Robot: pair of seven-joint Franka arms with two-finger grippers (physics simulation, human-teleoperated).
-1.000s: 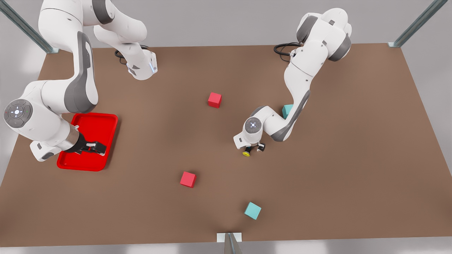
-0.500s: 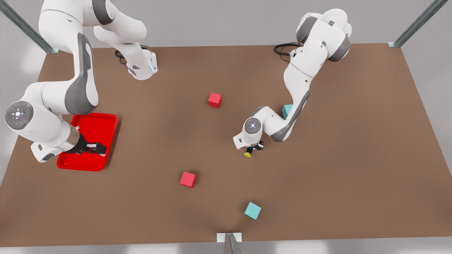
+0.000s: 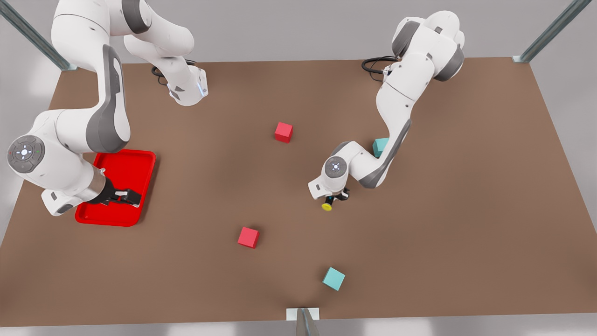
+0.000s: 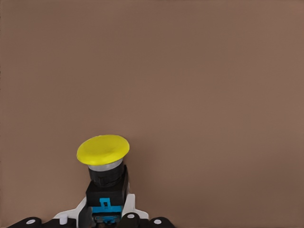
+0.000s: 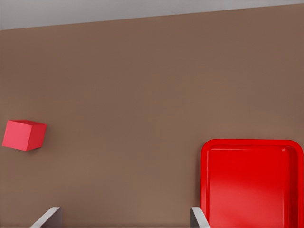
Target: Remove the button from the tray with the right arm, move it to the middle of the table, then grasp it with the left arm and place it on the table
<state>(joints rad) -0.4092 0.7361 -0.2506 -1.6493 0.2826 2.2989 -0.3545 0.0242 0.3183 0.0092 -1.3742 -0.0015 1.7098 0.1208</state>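
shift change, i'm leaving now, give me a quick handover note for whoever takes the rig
Left gripper: shut on the button, low over the middle of the table. In the left wrist view the fingers clamp its black base, yellow cap pointing away.
Right gripper: open and empty, waiting over the tray at the front view's left.
Done: button out of the tray, brought to the middle, handed to the left arm.
Left: lower the button onto the table, open the gripper, lift away. Cubes stay where they are.
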